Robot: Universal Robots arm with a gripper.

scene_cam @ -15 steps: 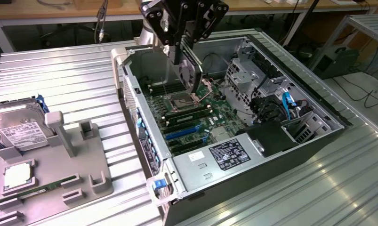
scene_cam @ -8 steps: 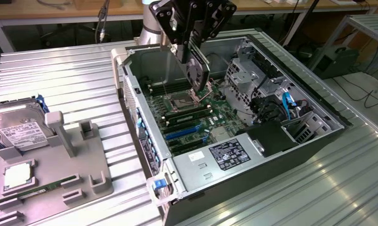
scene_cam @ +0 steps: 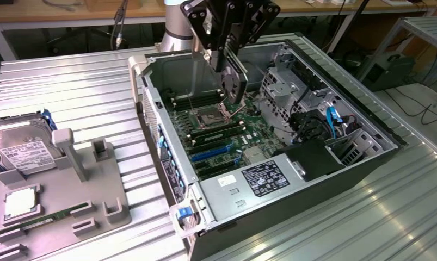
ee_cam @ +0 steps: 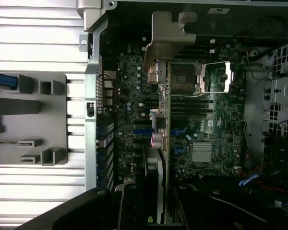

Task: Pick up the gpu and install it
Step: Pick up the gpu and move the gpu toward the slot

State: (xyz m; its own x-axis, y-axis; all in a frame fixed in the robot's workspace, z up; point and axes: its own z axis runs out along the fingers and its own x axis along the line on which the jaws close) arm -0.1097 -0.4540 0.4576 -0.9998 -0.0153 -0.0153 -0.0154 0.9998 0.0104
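Note:
My gripper (scene_cam: pixel 229 61) hangs over the open computer case (scene_cam: pixel 167 163), shut on the gpu (scene_cam: pixel 234 87). The dark card is held on edge and hangs down from the fingers above the motherboard (scene_cam: pixel 226 133), over the processor socket (scene_cam: pixel 207 114). In the wrist view the gpu (ee_cam: pixel 161 124) runs edge-on away from the gripper (ee_cam: pixel 153 196), and its silver metal bracket (ee_cam: pixel 169 38) sits at the far end. The card floats clear of the board, and the blue expansion slots (scene_cam: pixel 211 153) lie bare nearer the power supply.
A grey fixture (scene_cam: pixel 66 196) at the exterior view's left holds a silver hard drive (scene_cam: pixel 22 149), a processor chip (scene_cam: pixel 20 202) and a green memory stick (scene_cam: pixel 55 217). Drive cages (scene_cam: pixel 291 92) and cables (scene_cam: pixel 331 122) crowd the case's right side. Everything stands on a ribbed metal table (scene_cam: pixel 73 92).

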